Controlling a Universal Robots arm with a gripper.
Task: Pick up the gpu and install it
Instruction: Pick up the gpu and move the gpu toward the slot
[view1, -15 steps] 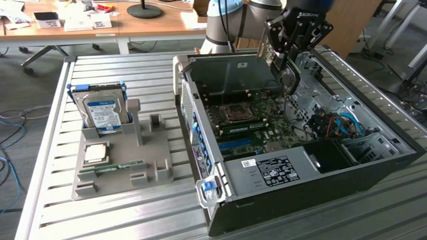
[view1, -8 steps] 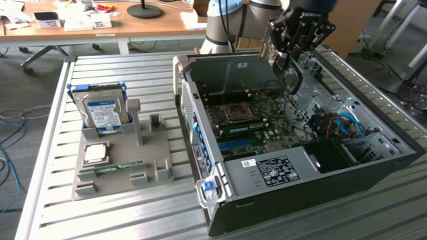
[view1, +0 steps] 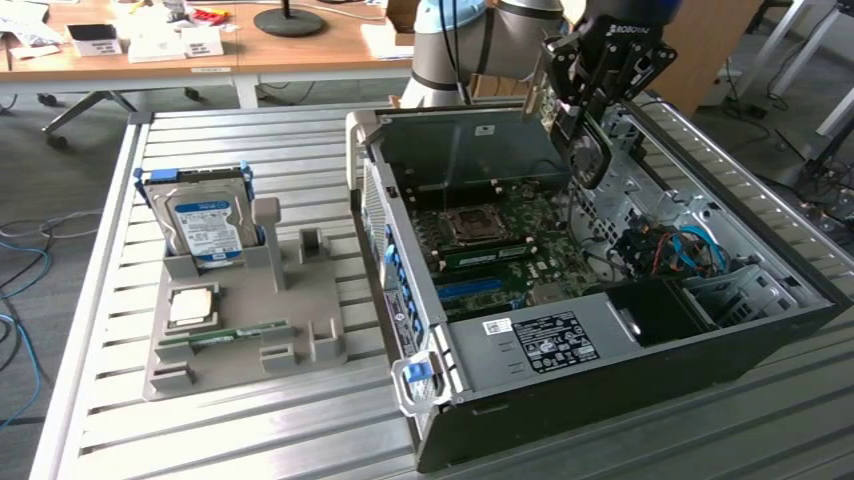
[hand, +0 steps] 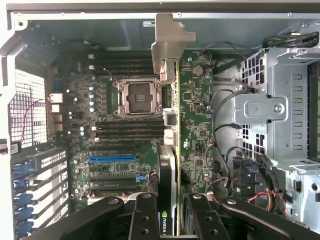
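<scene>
The gpu is a thin dark card hanging edge-down above the open computer case, over the far side of the motherboard. My gripper is shut on its upper edge. In the wrist view the gpu appears edge-on between my two black fingers, with its grey metal bracket pointing toward the case's rear wall. It hovers over the motherboard, beside the processor socket and apart from the blue slot.
A grey parts holder on the slatted table carries an upright hard drive, a processor chip and a green memory stick. Cables and a metal drive cage crowd the case's far side. A desk stands behind.
</scene>
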